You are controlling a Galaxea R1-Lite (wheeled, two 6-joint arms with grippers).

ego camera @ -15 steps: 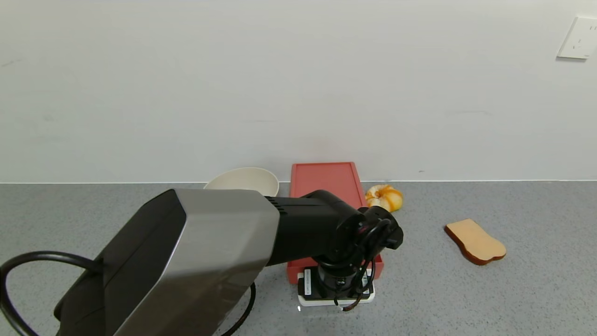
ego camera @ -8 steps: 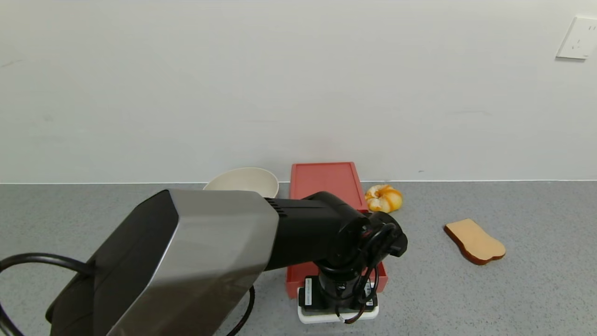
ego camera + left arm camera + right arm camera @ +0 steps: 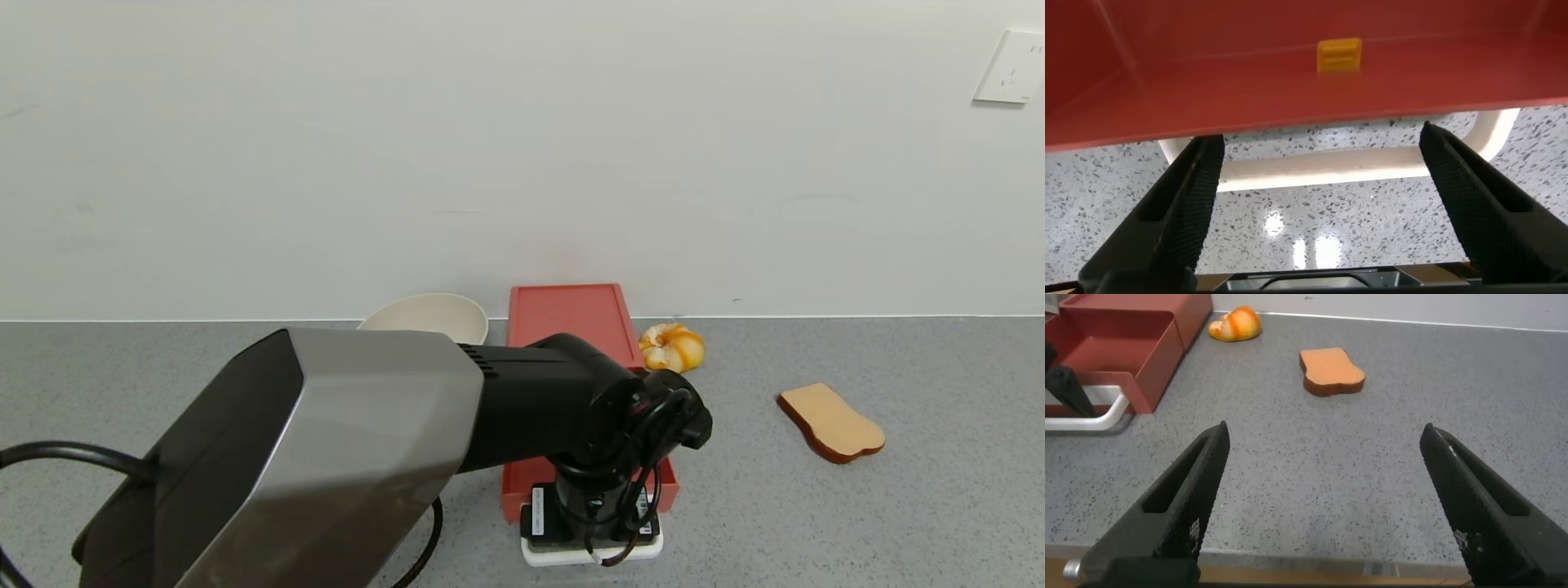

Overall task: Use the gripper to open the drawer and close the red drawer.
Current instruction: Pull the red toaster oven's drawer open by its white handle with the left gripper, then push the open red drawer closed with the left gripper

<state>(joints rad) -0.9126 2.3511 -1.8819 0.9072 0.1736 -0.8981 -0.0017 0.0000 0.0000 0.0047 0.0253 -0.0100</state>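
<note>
The salmon-red drawer (image 3: 567, 314) stands at the back of the table by the wall. Its tray is pulled out toward me, with the white loop handle (image 3: 592, 557) at the near end. My left gripper (image 3: 589, 523) points down over that handle. In the left wrist view, the left gripper (image 3: 1319, 139) is open. Its dark fingers (image 3: 1196, 196) cross the handle bar (image 3: 1323, 167), with the tips close to the red tray front (image 3: 1249, 82). The right wrist view shows the open tray (image 3: 1118, 343) and handle (image 3: 1094, 418). My right gripper (image 3: 1324, 431) is open and empty over the table's front edge.
A beige bowl (image 3: 424, 318) sits left of the drawer. A bread roll (image 3: 671, 345) lies right of it, and a bread slice (image 3: 831, 422) farther right. The wall stands close behind, with a socket (image 3: 1011, 67). My left arm hides the table's left front.
My left gripper has moved toward me, and the tray and white handle have slid out with it. In the last half second they have hardly moved.
</note>
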